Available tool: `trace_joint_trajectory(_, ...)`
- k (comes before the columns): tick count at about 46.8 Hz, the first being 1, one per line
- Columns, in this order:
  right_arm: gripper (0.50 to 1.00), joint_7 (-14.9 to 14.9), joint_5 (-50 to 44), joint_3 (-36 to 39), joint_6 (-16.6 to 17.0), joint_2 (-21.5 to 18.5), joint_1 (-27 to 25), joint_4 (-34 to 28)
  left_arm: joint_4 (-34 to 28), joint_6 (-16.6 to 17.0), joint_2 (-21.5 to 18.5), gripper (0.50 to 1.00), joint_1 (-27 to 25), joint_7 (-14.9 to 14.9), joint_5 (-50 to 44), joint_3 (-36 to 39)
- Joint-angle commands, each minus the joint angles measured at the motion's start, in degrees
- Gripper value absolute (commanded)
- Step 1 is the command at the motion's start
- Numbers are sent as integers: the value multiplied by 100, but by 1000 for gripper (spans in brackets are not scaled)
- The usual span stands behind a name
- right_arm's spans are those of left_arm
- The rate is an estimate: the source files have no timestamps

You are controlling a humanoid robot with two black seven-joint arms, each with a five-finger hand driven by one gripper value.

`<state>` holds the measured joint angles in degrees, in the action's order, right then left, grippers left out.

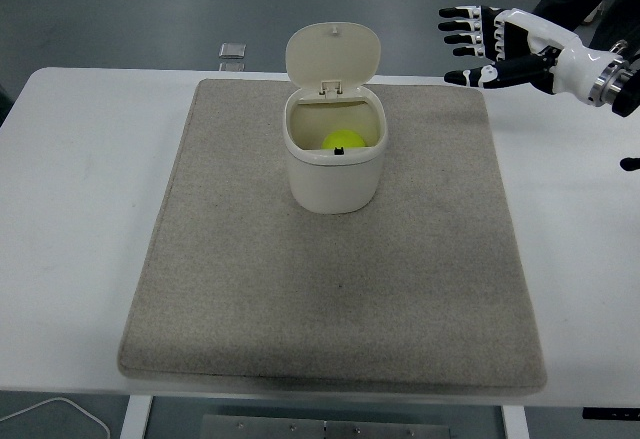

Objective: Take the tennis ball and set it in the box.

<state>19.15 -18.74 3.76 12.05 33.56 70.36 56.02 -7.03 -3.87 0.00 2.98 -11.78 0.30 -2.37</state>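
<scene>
I see the tennis ball [341, 140] inside the open box [334, 174], lid [332, 54] upright behind. My right hand [495, 44] hovers spread and empty above the mat's [330, 289] far right corner

The right hand [490, 47] hangs in the air at the upper right, above the far right corner of the table and apart from its surface. Its white and black fingers [458, 25] are spread apart and point toward the left, holding nothing, with the thumb lowest. The white wrist [570, 59] and a metal cuff lead off to the right edge. The left arm is out of sight.
</scene>
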Motion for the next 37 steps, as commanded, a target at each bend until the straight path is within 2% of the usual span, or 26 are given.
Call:
trace_joint_trajectory(1, 919, -8, 449, 2, -62, -157, -57, -214, 0, 0, 0, 992, 1, 0, 5, 0)
trace_joint_trajectory(4, 919, -43, 791, -6, -150, -306, -119, -416, 0, 0, 0, 992, 1, 0, 5, 0)
trace_joint_trajectory(9, 919, -323, 1284, 2, -212, -517, -224, -680, 0, 0, 0, 992, 1, 0, -4, 0)
trace_joint_trajectory(12, 919, -394, 1591, 2, -282, -605, -294, -803, 0, 0, 0, 990, 1, 0, 5, 0)
trace_joint_trajectory(16, 919, -421, 2048, 2, -423, -676, -339, -856, 0, 0, 0, 992, 1, 0, -4, 0)
trace_joint_trajectory(29, 919, -429, 3279, 318, -440, -676, -576, -865, 0, 0, 0, 992, 1, 0, -4, 0)
trace_joint_trajectory(37, 921, -412, 3350, 380, -563, -676, -690, -891, 0, 0, 0, 992, 1, 0, 5, 0)
